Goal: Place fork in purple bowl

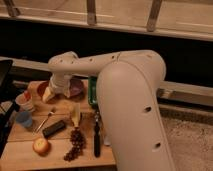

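On a wooden table [56, 158] crowded with dishes and food, the robot's single arm [92, 62] reaches in from the right and bends down at the far side of the table. Its gripper [48, 94] hangs well above the table, in front of a red-brown bowl [41, 88] and the purple bowl [76, 88]. How wide its grip stands is hidden from this angle, though it plainly has no hold on the fork [45, 120]. The fork lies flat on the wood on the camera's side of the gripper and a little to its left, apart from it. Its long axis runs on a slant, from the near left up toward the far right, and which end carries the tines is not clear. The purple bowl sits lower than the gripper on the other side, farther from the camera than the fork. The pick-up likely depends on drawing the gripper back toward the camera and turning it to close across the thin handle. A larger black-handled utensil [96, 136] lies well to the right and plays no part.
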`<state>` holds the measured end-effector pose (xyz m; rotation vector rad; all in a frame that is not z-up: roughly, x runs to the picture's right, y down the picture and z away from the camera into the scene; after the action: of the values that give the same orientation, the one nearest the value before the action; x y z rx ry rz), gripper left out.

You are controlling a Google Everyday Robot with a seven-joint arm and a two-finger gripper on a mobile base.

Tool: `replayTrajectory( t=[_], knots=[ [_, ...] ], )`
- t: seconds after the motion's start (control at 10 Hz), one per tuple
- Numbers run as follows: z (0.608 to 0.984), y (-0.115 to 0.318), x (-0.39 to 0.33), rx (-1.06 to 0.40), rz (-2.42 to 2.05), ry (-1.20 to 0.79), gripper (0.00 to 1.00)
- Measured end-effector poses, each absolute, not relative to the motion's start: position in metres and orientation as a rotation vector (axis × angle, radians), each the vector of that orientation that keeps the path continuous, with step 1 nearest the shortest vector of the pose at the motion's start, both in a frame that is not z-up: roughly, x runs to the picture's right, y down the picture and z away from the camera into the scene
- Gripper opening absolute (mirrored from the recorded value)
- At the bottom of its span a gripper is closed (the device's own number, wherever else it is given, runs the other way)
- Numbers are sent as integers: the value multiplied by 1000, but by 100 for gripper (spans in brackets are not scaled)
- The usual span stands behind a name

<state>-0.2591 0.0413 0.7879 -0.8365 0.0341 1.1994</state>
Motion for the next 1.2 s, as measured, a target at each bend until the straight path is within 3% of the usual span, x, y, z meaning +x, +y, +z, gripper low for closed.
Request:
replayTrajectory(
  t=[0.6,1.2],
  knots=[
    [823,64,-305,-928,1162,-10,77],
    [826,66,-314,-933,1154,-17,77]
  ],
)
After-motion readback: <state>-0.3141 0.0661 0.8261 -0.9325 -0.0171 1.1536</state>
